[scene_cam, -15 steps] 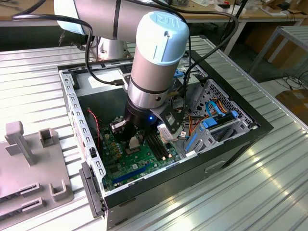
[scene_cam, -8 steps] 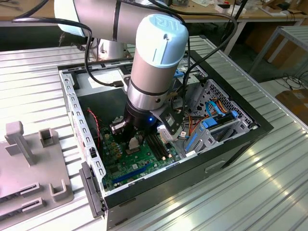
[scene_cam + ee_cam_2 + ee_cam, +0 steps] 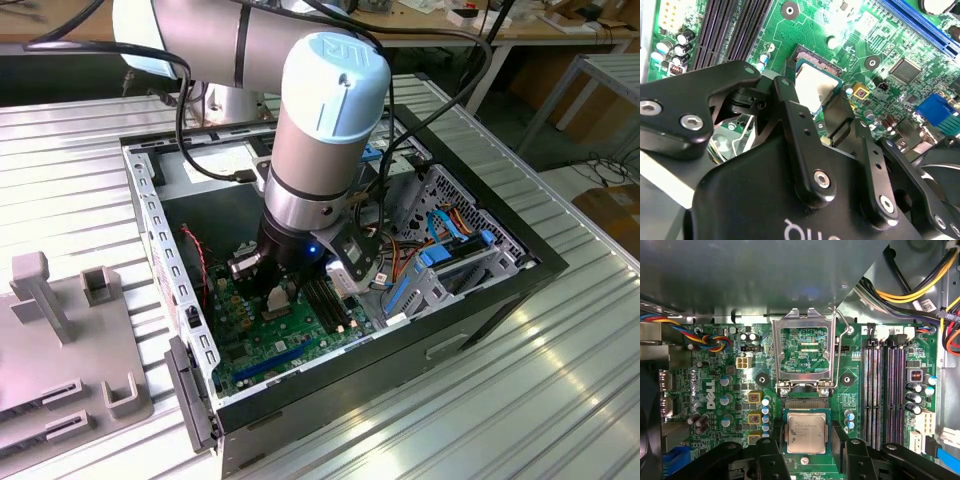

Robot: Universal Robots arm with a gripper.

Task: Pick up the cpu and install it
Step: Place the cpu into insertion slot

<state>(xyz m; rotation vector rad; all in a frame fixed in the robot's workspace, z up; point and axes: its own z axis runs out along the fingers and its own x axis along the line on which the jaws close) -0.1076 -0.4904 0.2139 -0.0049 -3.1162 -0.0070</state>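
**Q:** What stands at the exterior view's left?

**A:** A grey fixture (image 3: 60, 340) on the ribbed metal table (image 3: 500, 400). Beside it is the open computer case (image 3: 150, 230). The arm (image 3: 320, 130) reaches down into the case, with the gripper (image 3: 275, 292) low over the green motherboard (image 3: 265, 350). Blue drive brackets (image 3: 450, 250) sit toward the exterior view's right.

**Q:** And where is the cpu?

**A:** In the first wrist view, past a bundle of coloured wires (image 3: 705, 340), the cpu (image 3: 806, 432) is held just above its socket. It is just beside the open metal socket frame (image 3: 802, 352). The long black memory slots (image 3: 885, 390) run alongside, apart from it.

**Q:** Is the chip gripped?

**A:** Yes. The black fingers (image 3: 771, 457) are closed, one on either side of the cpu. Each finger sits against the chip's edge.
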